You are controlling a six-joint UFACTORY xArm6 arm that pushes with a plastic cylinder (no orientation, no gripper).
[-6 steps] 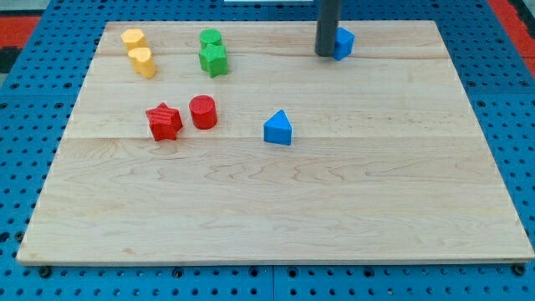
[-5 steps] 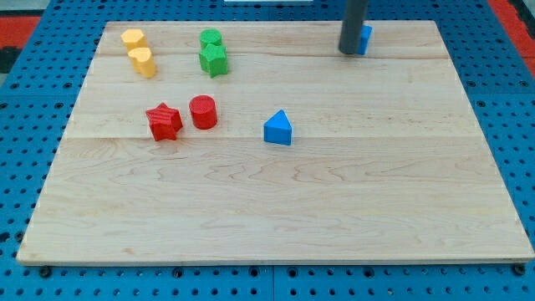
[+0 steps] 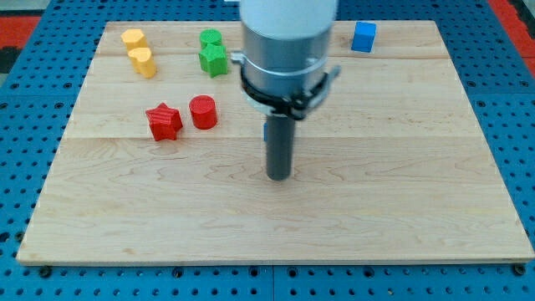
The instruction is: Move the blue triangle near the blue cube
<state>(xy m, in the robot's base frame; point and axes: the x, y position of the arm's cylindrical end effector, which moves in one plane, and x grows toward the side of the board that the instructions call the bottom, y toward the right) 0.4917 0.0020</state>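
Note:
The blue cube (image 3: 364, 37) sits near the top right of the wooden board (image 3: 418, 209). The blue triangle is almost wholly hidden behind my rod; only a thin blue sliver (image 3: 265, 131) shows at the rod's left side, near the board's middle. My tip (image 3: 278, 177) rests on the board just below the triangle, toward the view's bottom. I cannot tell whether it touches the triangle. The arm's white and grey body fills the top centre of the view.
Two yellow blocks (image 3: 138, 50) lie at the top left, with two green blocks (image 3: 212, 50) to their right. A red star (image 3: 164, 122) and a red cylinder (image 3: 202, 111) lie left of my rod. Blue pegboard surrounds the board.
My tip has left the blue cube at the top right, after nudging it slightly right, and has moved to the board's middle, just below the blue triangle, which it now hides.

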